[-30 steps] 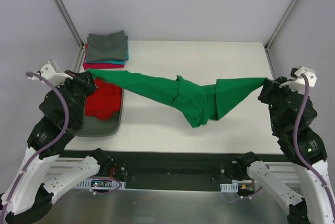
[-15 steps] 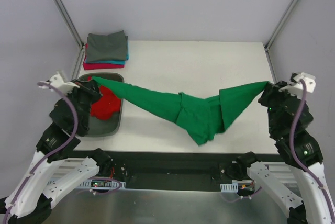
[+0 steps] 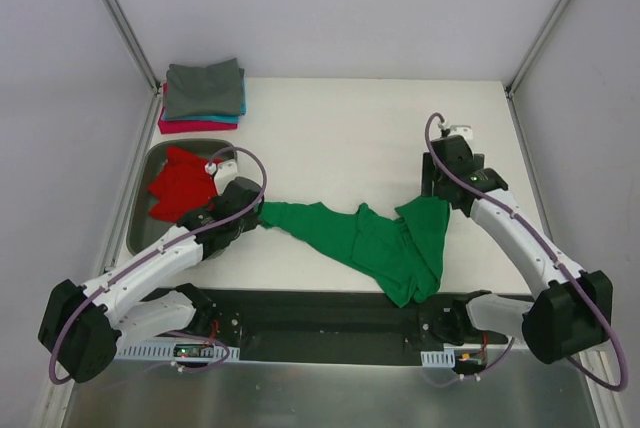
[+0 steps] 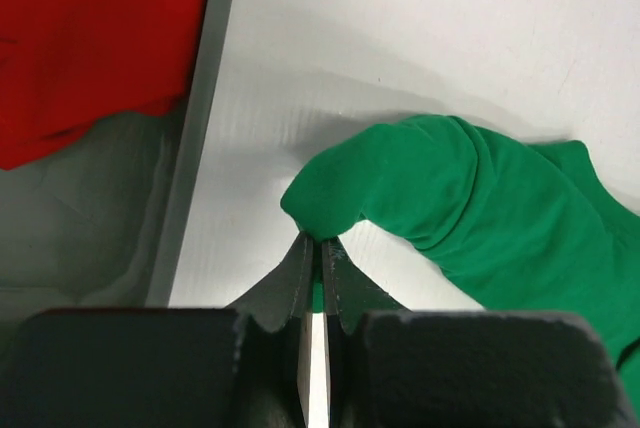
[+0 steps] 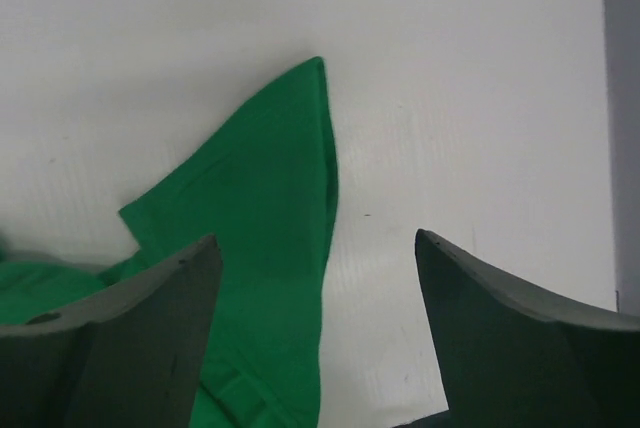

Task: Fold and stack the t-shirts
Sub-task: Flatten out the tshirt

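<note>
Now the bright green t-shirt (image 3: 370,243) lies bunched in a loose, crumpled band across the near part of the white surface (image 3: 350,138), running from beside the tray toward the right, with its thickest folds near the front edge. The left fingers (image 3: 257,216) are pressed tightly together on the shirt's left end; the left wrist view shows a small rolled fold of green cloth pinched right at their tips, low over the surface and just beside the tray's rim. The right fingers (image 3: 438,196) stand wide apart and hold nothing; in the right wrist view a pointed corner of the green shirt lies flat on the surface between and beyond the two tips. The red t-shirt (image 3: 180,188) sits crumpled in the grey metal tray (image 3: 143,231) at the left side of the surface, partly under the left arm. At the far left corner is a stack of folded shirts, with a grey t-shirt (image 3: 205,88) on top, a thin teal edge showing beneath it and a pink-magenta t-shirt (image 3: 190,126) at the bottom.
</note>
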Robot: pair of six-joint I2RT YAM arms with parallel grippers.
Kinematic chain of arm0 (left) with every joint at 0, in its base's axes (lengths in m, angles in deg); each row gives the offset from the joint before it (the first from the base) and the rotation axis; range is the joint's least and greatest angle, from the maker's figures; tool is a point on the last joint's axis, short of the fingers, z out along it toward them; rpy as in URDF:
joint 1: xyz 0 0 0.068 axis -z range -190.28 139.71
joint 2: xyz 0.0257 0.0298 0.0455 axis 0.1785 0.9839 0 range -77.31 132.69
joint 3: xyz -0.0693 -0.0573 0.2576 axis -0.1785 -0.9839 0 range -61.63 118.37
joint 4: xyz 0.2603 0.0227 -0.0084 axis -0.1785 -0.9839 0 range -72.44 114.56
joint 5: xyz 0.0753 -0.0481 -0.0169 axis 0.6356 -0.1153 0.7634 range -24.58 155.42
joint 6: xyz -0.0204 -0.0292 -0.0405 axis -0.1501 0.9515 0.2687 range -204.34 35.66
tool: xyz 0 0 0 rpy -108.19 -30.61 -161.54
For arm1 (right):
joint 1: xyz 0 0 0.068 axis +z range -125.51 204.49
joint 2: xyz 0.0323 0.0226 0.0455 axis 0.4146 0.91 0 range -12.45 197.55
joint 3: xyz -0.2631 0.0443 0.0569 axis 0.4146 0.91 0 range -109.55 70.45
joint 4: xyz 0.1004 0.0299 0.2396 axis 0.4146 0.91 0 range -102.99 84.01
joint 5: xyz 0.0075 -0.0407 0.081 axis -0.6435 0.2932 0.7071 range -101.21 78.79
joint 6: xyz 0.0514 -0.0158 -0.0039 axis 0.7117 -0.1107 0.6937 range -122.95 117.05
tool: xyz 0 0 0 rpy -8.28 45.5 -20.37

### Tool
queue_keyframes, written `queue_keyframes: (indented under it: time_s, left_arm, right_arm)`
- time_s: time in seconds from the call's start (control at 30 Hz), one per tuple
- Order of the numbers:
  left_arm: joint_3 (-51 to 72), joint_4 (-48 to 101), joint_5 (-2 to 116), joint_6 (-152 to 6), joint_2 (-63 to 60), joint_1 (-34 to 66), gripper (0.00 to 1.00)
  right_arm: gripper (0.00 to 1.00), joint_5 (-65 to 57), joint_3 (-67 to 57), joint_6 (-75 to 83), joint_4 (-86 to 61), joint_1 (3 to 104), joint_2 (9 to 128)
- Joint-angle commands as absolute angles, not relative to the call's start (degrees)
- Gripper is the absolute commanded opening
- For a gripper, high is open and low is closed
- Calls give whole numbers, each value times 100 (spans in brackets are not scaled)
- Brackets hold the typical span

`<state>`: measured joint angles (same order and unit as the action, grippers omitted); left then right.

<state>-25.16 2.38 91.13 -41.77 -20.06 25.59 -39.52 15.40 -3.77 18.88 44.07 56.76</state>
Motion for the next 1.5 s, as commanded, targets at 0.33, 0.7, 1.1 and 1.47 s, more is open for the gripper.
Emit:
queue_keyframes:
  time_s: [0.33, 0.7, 1.1, 1.47]
  left_arm:
    - [-2964, 408, 8740, -3811, -2484, 2487, 0]
    - [-3280, 504, 8493, -3723, -2642, 2478, 0]
    - [-3324, 505, 8616, -3758, -2783, 2478, 0]
    - [-3342, 496, 8748, -3776, -2862, 2478, 0]
  right_arm:
    - [86, -3351, 2195, 1927, 1250, 7800, 6267]
    - [68, -4742, 875, 2983, 2014, 8373, 8272]
    - [47, -4970, 1375, 3361, 2260, 8048, 8204]
    - [7, -5058, 1754, 2932, 2110, 7872, 7536]
